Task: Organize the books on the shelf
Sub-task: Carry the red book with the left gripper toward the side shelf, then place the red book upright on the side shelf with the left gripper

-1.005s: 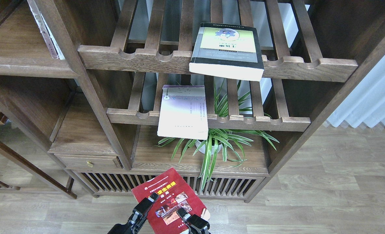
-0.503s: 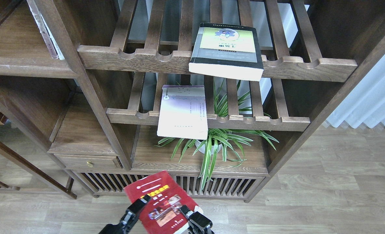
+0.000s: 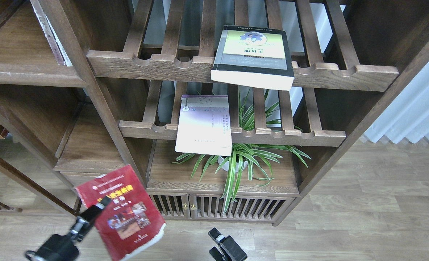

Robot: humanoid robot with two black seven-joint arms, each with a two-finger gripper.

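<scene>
Seen from the head view, a dark wooden shelving unit is shown filling the frame, with a thick yellow-green book laid flat across the upper slatted rack and jutting past its scalloped front rail. A thin lavender-white book is laid on the lower slatted rack, its near end overhanging a potted spider plant that is set on the solid plank beneath. At upper left, a thin worn white-spined book is seen leaning upright above the solid dark-brown shelf. A small drawer and slatted cabinet doors are seen lower down. The red book is held tilted at lower left, in front of the drawer, with the jaws of the left gripper clamped on its left edge. The right gripper is seen at the bottom edge, clear of everything; its jaws are parted wide.
</scene>
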